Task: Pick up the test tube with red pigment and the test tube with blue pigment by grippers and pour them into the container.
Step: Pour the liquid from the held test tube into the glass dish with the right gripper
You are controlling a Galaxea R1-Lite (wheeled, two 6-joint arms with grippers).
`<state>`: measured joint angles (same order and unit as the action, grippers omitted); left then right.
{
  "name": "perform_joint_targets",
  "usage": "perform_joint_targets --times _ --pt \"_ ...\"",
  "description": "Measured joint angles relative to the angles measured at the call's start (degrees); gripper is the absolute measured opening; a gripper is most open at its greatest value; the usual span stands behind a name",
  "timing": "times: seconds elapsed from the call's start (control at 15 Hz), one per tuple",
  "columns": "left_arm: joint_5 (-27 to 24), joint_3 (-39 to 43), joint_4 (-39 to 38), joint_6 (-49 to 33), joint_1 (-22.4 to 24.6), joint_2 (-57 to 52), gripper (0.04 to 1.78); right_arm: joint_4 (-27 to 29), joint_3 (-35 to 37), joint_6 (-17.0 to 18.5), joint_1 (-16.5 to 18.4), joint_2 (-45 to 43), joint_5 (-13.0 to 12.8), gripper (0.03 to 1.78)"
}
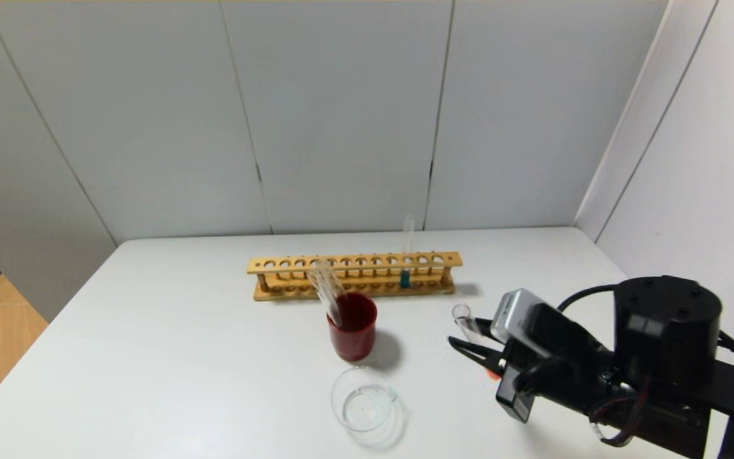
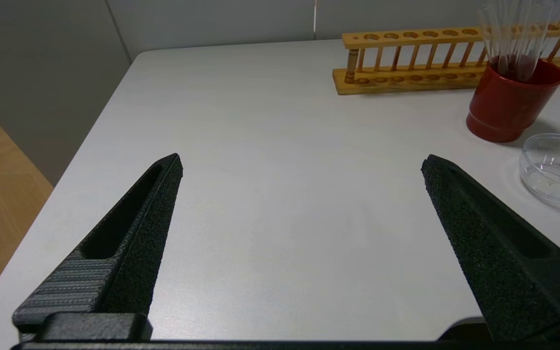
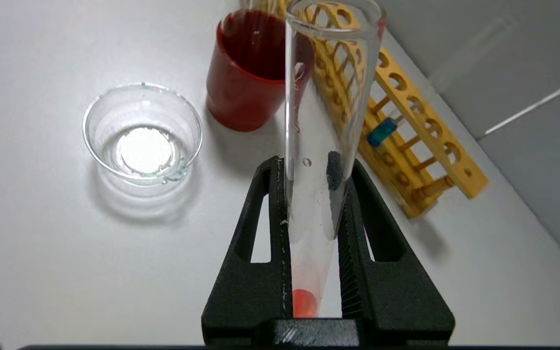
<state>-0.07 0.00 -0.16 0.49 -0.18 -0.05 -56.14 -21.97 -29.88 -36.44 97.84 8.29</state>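
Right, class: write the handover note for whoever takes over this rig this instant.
Right gripper: shut on the test tube with red pigment, held off the table, to the right of the container.
Left gripper: open, holding nothing, low over the table's left part.
Test tube with blue pigment: upright in the wooden rack.
Container: looks empty, in front of the red cup.
Done: red tube picked up.
Left: pour red, fetch and pour blue.
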Motion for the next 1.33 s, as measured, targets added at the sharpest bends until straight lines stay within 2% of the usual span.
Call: perform_joint_targets --times 0.13,0.33,0.53,1.07,1.33 --pt "0.00 0.00 0.00 0.00 0.00 0.00 1.74 -0.09 -1.56 -5.18 -2.26 2.55 -3.55 0.35" --pt "0.00 0.00 0.00 0.00 0.00 0.00 1.74 0.22 -4.44 -9.59 -5.84 5.30 -6.86 0.35" --pt "-0.02 0.00 0.00 0.00 0.00 0.00 1.74 0.41 -7.68 -13.18 -7.30 8.94 -7.24 0.35" --pt "-0.02 0.00 0.00 -0.05 0.00 0.00 1.74 2.72 -12.73 -20.99 -7.55 16.91 -7.25 0.35" --pt "0.00 0.00 0.00 -0.02 0.00 0.00 1.74 9.20 -17.19 -26.59 -6.95 19.01 -7.28 0.35"
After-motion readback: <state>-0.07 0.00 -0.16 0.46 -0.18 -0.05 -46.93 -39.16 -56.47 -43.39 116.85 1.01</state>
